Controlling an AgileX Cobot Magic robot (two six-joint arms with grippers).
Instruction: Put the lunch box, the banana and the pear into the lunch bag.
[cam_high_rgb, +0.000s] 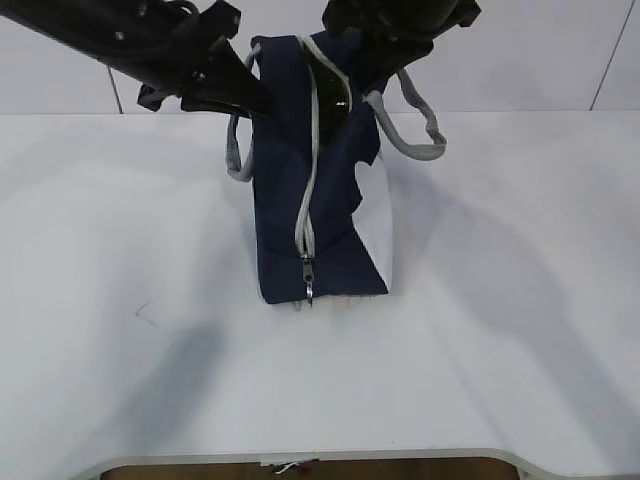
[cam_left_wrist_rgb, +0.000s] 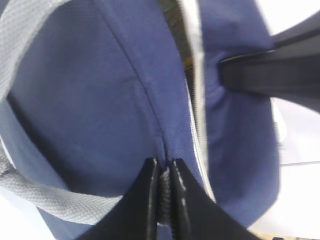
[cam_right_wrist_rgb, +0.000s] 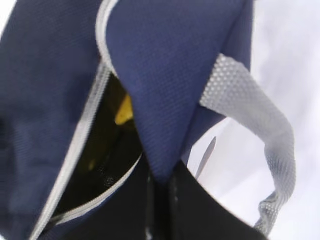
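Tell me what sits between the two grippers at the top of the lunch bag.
The exterior view shows the left gripper and right gripper with only the lunch bag top between them: navy fabric and its partly open grey zipper.

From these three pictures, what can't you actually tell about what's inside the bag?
- Contents: the lunch bag's fabric hides them in the exterior view.
- Right wrist view: something yellow shows through the opening; banana or pear, cannot tell.
- Lunch box: not seen in any view.
- Left wrist view: blurred, with only a narrow zipper gap.
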